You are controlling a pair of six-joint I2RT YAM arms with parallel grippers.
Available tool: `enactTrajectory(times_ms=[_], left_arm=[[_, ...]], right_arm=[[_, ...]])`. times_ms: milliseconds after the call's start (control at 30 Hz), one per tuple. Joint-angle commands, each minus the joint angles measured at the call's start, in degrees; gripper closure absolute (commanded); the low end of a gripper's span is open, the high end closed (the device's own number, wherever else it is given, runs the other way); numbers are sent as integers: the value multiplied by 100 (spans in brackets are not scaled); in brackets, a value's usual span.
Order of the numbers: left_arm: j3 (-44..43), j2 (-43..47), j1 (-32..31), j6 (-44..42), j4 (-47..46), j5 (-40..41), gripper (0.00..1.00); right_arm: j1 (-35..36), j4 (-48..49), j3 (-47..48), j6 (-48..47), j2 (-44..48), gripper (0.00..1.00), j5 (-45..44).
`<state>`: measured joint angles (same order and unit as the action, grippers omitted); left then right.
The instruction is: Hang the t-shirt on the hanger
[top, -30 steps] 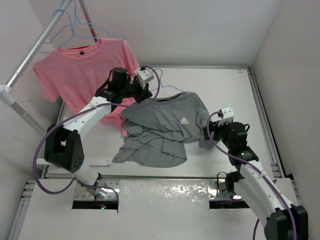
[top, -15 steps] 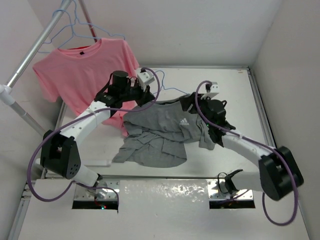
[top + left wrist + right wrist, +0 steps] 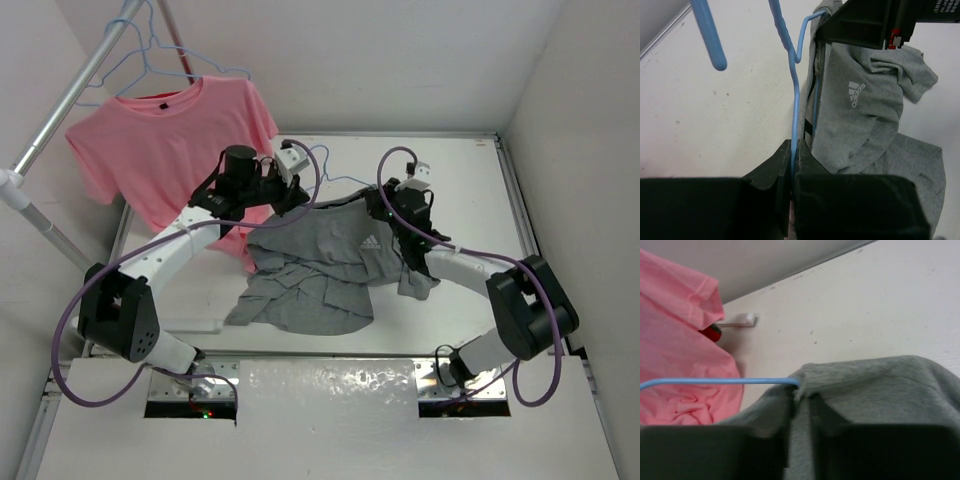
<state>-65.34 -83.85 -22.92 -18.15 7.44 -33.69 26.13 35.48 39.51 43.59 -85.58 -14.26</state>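
The grey t-shirt [image 3: 330,262] lies crumpled mid-table with its white logo [image 3: 369,241] facing up. The pale-blue hanger [image 3: 794,100] runs along the shirt's far edge, and one end of the wire goes into the fabric [image 3: 790,382]. My left gripper [image 3: 290,195] is shut on the hanger wire at the shirt's left shoulder [image 3: 794,146]. My right gripper [image 3: 378,205] is shut on a fold of the grey t-shirt [image 3: 802,397], just where the wire end enters. The rest of the hanger inside the shirt is hidden.
A pink t-shirt [image 3: 160,140] hangs at the back left from a slanted metal rail [image 3: 70,95] that also carries spare blue hangers [image 3: 150,50]. The pink cloth reaches down beside my left arm. White walls enclose the table at the back and right.
My right arm swung from the table's right front to the shirt's far edge and its jaws closed on the grey fabric. The left gripper kept its hold and barely shifted.
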Motion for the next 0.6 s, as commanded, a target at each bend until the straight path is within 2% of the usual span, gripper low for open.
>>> enactTrajectory(times_ms=[0,33,67,200,333,567], left_arm=[[74,317,-55,-127,-279,-41,100],[83,334,-55,-205,-261,29,100],[109,335,-55,-241,-252,82,100],[127,230,-64,-618,-121,486,100],[74,-139,-90,-891,-41,837,100],[30,-351,-125,-839,-147,776,100]], right_arm=[[33,-59,163,97,-117,91,-480],[33,-103,102,36,-99,98,-620],[33,-121,58,-17,-38,100,-700],[67,-497,48,-884,312,100,-929],[181,-779,224,-1842,647,100,-728],[217,-745,127,-2215,1017,100,-587]])
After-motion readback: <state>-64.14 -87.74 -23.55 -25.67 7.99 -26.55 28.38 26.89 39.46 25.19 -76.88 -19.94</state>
